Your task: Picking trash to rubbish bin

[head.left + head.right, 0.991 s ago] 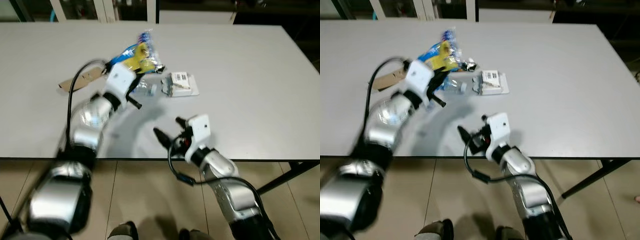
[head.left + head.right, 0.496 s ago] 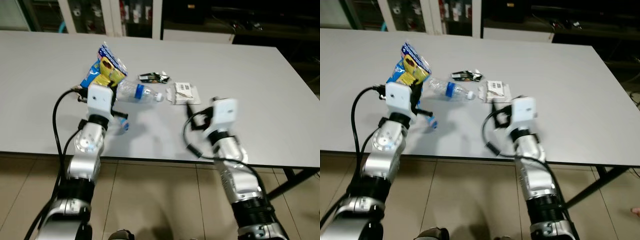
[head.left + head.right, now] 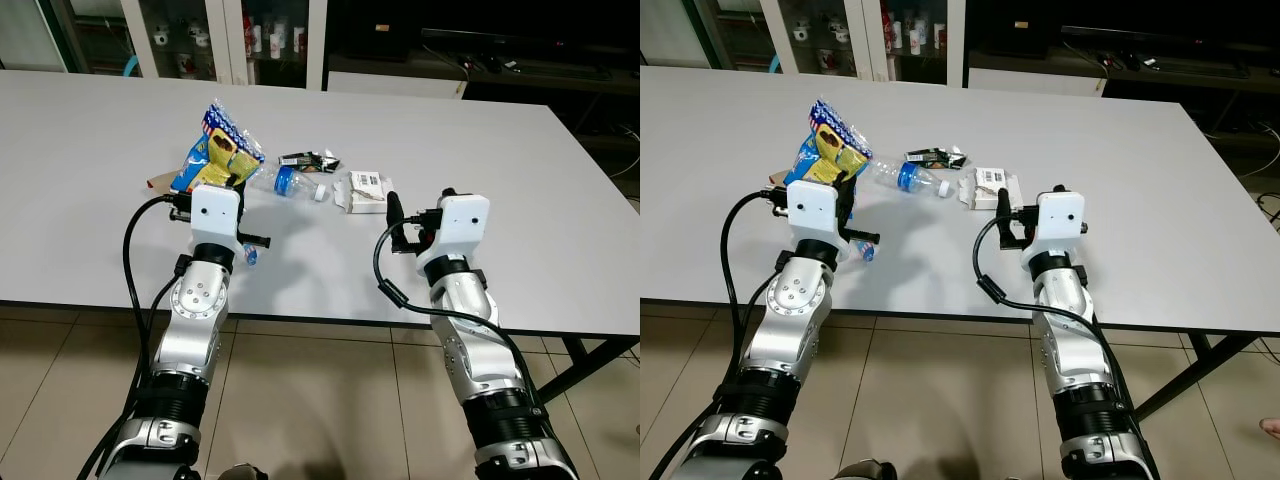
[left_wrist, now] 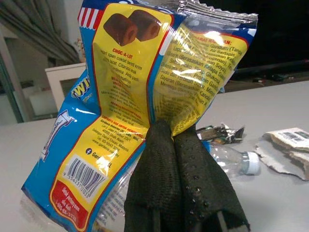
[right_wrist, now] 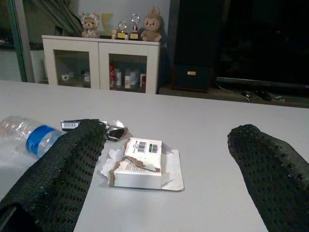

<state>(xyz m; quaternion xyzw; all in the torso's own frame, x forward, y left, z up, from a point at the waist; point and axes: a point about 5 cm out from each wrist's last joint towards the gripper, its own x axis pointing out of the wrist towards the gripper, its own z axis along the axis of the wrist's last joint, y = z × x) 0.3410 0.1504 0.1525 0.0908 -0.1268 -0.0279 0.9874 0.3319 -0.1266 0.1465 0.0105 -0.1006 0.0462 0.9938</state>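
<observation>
**Kid:** What is the left hand [image 4: 181, 179] doing?

**Helper:** It pinches the snack bag [image 4: 145, 87] tight by the middle of its side. The bag reaches above and below the fingertips, off the tabletop [image 3: 520, 150].

**Kid:** Is the bag hard to hold?

**Helper:** I think it is very light, thin and crinkly. It could slip, so a firm pinch on the flat edge is best. It is blue and yellow, and shiny.

**Kid:** And the right hand [image 5: 169, 179]?

**Helper:** It is wide open, holding nothing. The torn box [image 5: 145, 164] lies just ahead of it. The bottle [image 3: 902, 177] lies ahead of the left hand, with a dark wrapper [image 3: 308, 159] just past it.
</observation>
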